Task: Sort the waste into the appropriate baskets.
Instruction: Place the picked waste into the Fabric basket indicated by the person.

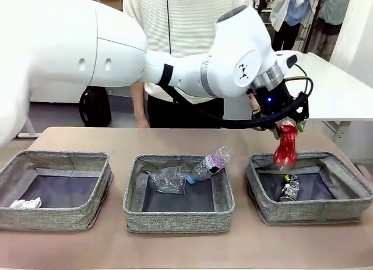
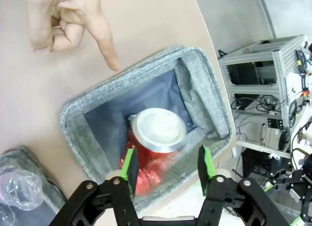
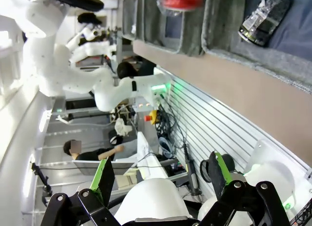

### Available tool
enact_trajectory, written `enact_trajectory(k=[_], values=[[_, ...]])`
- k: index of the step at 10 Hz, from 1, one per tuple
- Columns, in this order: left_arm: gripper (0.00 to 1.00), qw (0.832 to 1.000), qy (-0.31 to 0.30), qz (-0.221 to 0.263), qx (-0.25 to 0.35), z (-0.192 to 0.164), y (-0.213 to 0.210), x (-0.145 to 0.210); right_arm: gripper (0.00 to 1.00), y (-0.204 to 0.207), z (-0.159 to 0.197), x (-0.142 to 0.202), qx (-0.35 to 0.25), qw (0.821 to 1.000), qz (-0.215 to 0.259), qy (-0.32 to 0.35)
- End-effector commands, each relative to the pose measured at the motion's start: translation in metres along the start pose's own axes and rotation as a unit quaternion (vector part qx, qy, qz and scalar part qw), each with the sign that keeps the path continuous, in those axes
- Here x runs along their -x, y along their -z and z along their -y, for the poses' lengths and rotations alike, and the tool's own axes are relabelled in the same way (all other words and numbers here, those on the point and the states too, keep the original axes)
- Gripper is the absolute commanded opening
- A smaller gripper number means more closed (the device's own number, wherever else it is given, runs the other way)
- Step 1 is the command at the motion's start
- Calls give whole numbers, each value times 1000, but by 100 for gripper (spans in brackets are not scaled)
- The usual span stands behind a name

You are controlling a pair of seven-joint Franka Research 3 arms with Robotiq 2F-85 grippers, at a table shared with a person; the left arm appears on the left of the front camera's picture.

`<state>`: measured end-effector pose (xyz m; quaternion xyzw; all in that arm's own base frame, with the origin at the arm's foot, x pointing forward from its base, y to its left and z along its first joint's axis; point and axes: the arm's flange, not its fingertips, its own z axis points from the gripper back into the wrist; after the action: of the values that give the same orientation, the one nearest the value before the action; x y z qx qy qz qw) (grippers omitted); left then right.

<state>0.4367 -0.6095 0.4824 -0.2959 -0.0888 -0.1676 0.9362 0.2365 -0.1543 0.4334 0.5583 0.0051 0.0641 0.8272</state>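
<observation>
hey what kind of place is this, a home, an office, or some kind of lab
Most likely a robotics lab. Another white robot arm stands at a workstation in the background, an aluminium-frame rack with cables sits beside the table, and three grey baskets are lined up on the table for a sorting trial.

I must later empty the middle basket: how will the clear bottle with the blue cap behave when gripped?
The clear bottle with blue cap looks empty, so probably light. Its thin wall may buckle. Leaning on the basket rim, it could roll.

- tan table (image 1: 186, 246), main landmark
- white table (image 1: 338, 89) behind its far right corner
- aluminium-frame rack (image 2: 263, 65) with cables (image 2: 292, 109), off the tan table's edge
</observation>
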Motion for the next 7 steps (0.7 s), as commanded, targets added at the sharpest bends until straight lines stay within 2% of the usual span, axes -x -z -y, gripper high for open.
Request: enact_trajectory(k=[1, 4, 7], values=[[100, 1000, 6, -3, -3, 1, -8, -2, 100, 0, -2, -1, 0, 1000, 8, 7], [100, 1000, 1, 0, 1, 3, -10, -3, 100, 0, -2, -1, 0, 1000, 8, 7], [100, 998, 24, -56, 17, 4, -31, 4, 100, 0, 0, 0, 0, 1000, 0, 0]])
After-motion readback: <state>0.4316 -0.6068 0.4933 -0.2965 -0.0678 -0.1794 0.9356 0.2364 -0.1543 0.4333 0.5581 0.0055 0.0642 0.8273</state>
